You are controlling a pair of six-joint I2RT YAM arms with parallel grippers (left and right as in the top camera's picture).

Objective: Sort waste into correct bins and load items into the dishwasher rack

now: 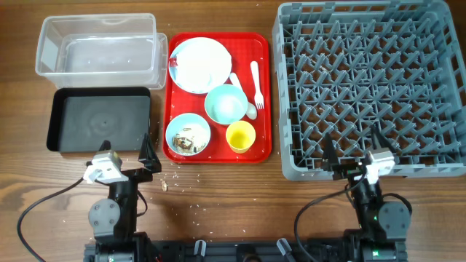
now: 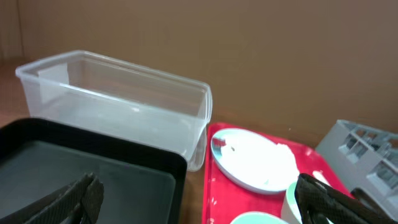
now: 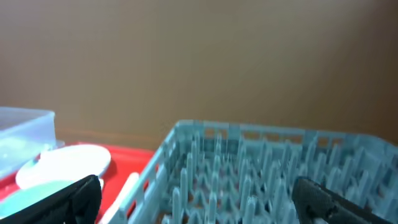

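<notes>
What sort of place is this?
Probably a robotics lab staged for dish clearing: a wooden table holds a grey dishwasher rack and a red tray with a soiled blue bowl, plus the left arm and right arm.

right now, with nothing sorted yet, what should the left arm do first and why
Probably ease the open left claw forward and right toward the bowl of food scraps, the dish nearest it on the red tray. The black tray and clear tub hold nothing, so waste likely comes first.
</notes>
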